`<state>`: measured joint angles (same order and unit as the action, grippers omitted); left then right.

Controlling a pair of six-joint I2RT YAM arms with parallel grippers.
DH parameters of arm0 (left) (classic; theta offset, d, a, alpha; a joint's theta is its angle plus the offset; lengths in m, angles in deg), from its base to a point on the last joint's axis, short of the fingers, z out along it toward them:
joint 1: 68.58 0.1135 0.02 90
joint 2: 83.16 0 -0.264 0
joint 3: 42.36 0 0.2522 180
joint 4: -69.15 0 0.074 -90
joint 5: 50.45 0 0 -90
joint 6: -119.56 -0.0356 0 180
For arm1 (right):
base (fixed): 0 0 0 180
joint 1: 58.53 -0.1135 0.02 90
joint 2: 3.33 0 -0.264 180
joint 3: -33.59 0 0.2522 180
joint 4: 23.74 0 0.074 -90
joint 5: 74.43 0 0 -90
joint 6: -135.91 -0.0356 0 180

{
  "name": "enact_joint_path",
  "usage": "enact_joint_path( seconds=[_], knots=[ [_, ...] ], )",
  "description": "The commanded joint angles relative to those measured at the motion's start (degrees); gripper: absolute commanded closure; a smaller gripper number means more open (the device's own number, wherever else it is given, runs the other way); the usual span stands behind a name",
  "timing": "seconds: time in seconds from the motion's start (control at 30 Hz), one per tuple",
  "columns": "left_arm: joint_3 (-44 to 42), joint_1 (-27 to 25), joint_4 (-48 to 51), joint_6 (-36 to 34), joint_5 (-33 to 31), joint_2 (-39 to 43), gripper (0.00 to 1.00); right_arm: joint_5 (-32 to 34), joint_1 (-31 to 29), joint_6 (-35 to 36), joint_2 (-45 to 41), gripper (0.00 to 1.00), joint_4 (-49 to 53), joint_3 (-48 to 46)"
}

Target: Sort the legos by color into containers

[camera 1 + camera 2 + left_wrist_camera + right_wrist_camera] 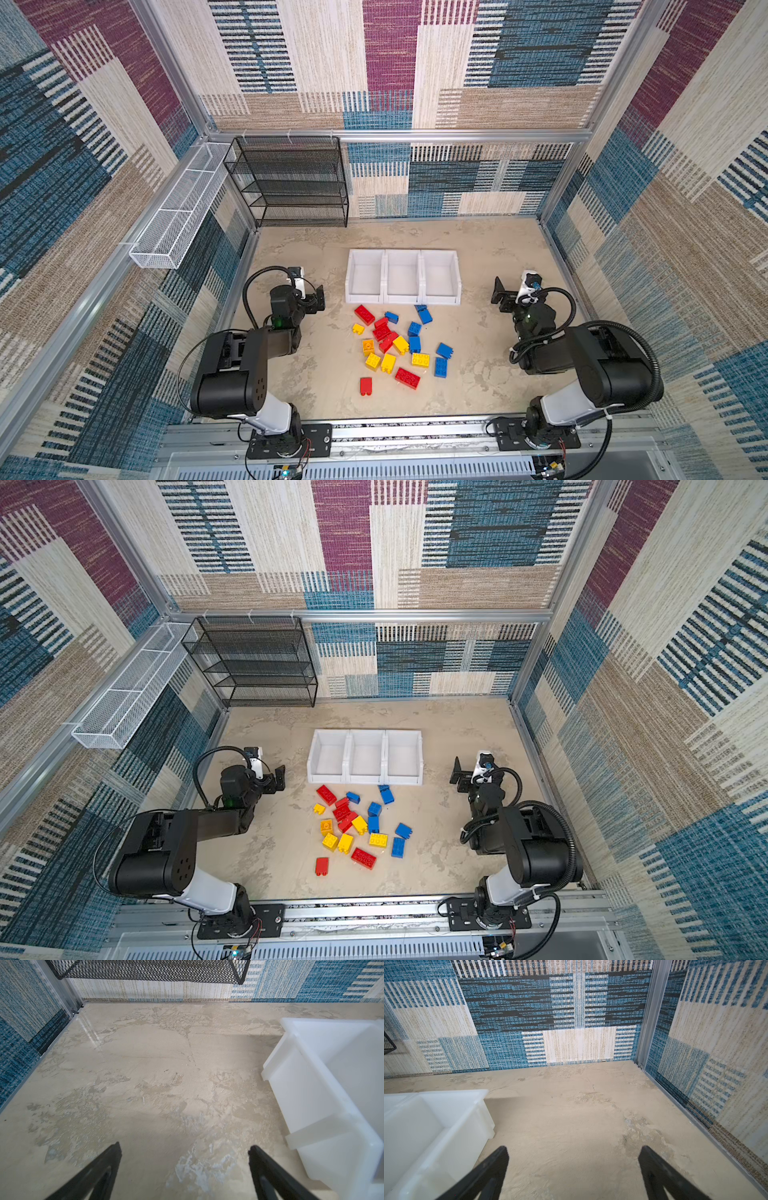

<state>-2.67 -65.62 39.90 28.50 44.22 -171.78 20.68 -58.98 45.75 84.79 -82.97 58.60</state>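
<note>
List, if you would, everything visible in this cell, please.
Table: one, beige, under everything.
Bins: three, white, joined in a row mid-table, empty.
Red legos: about six, red, loose pile before the bins.
Yellow legos: about six, yellow, same pile.
Blue legos: six or seven, blue, mostly the pile's right side.
Rack: one, black mesh, back left corner.
Basket: one, white wire, left wall.
Arms: two, black and white, near edge.
Left pincer: one, black, open, left of bins.
Right pincer: one, black, open, right of bins.

Left fingers, right fingers: wide apart.
</note>
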Motion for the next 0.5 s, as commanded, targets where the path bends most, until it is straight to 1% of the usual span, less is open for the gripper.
enact_joint_path(
  seconds=[0.0, 0.17, 0.2, 0.27, 0.3, 0.33, 0.37, 0.4, 0.47],
  knots=[
    [0.4, 0.0, -0.7, 0.6, 0.0, -0.1, 0.01, 0.1, -0.1, 0.1, 0.1, 0.00, -1.7, 0.4],
    [-0.5, -0.1, -1.9, 0.6, -0.6, 0.5, 0.01, 0.3, 0.0, 0.2, -0.4, 0.00, -2.5, 0.0],
    [-1.1, -0.1, -2.1, 1.1, -1.8, 1.9, 0.01, 0.5, -0.1, 0.4, -2.6, 0.00, 0.2, 0.7],
    [-1.1, -0.1, 2.3, 1.7, -4.1, 8.0, 0.01, 0.2, -0.5, -0.7, -11.1, 0.00, 19.0, 6.4],
    [-0.2, -0.4, 8.3, 2.5, -5.7, 12.2, 0.01, -0.5, -0.5, -1.8, -15.1, 0.00, 30.1, 11.0],
    [1.3, -0.6, 15.9, 5.7, -7.5, 16.0, 0.01, -2.1, -0.5, -2.6, -17.9, 0.00, 39.6, 14.9],
    [3.0, -0.6, 21.1, 7.8, -7.8, 18.7, 0.01, -2.9, -0.8, -4.2, -19.9, 0.00, 46.8, 18.2],
    [5.0, -0.8, 26.1, 8.9, -6.4, 20.9, 0.01, -3.1, -1.2, -6.9, -21.5, 0.00, 54.5, 21.1],
    [8.2, -2.0, 33.9, 9.9, -5.4, 23.4, 0.01, -5.0, -3.0, -10.2, -23.1, 0.00, 65.4, 25.4]
  ],
)
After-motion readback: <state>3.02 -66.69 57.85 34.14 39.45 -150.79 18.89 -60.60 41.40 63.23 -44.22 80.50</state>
